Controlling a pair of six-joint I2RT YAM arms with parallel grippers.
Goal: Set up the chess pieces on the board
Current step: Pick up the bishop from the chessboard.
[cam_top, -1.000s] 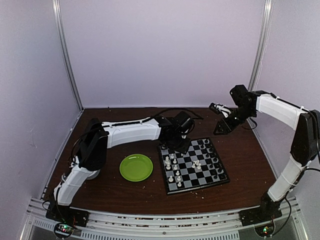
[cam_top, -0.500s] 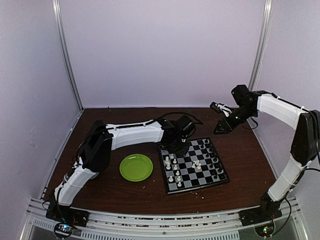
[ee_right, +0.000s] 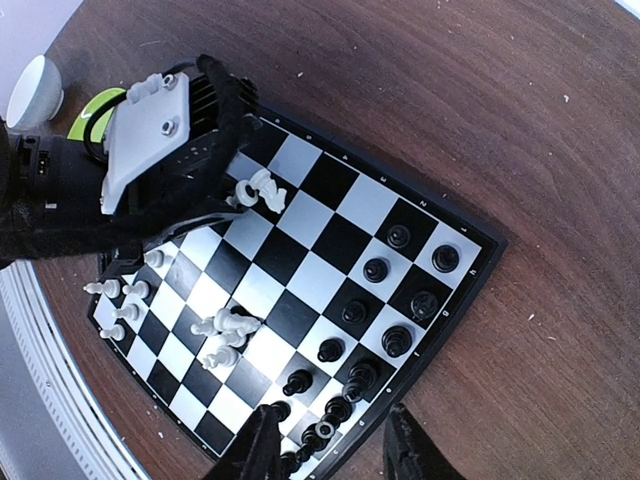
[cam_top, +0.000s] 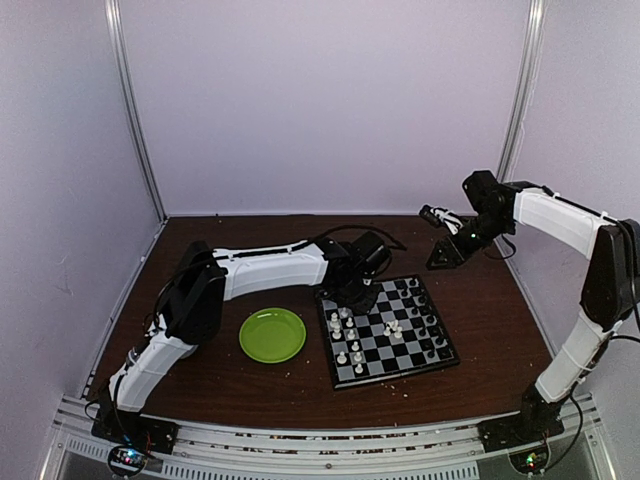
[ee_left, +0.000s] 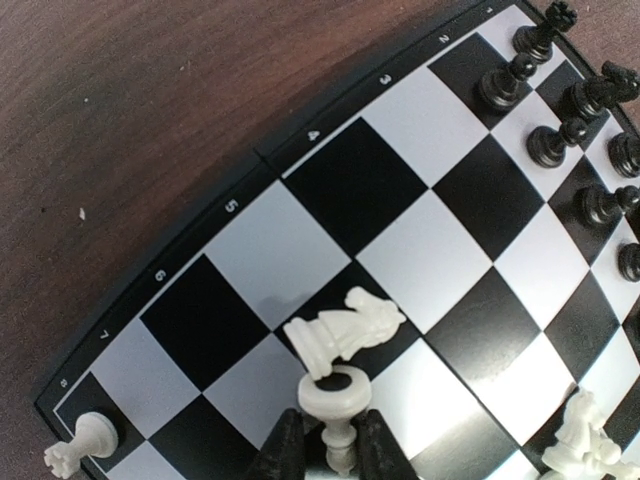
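Note:
The board [cam_top: 398, 376] lies at centre right, with black chess pieces [cam_top: 426, 322] along its right side and white pieces [cam_top: 345, 336] on its left and middle. My left gripper [cam_top: 354, 293] is over the board's far left corner. In the left wrist view it [ee_left: 330, 442] is shut on a small white piece [ee_left: 336, 398], base toward the camera. A white knight [ee_left: 348, 325] lies tilted against that base. My right gripper [cam_top: 444, 254] hangs open and empty above the table behind the board. In its own view it [ee_right: 330, 452] looks down on the board [ee_right: 478, 232].
A round green plate [cam_top: 272, 334] sits left of the board. A white rook [ee_left: 84, 441] stands on the corner square. A cluster of white pieces [ee_right: 224, 330] lies mid-board. Pale crumbs dot the brown table. Enclosure walls stand close at the back and sides.
My left gripper has shifted slightly right and forward over the board's far left corner. The right arm has barely moved.

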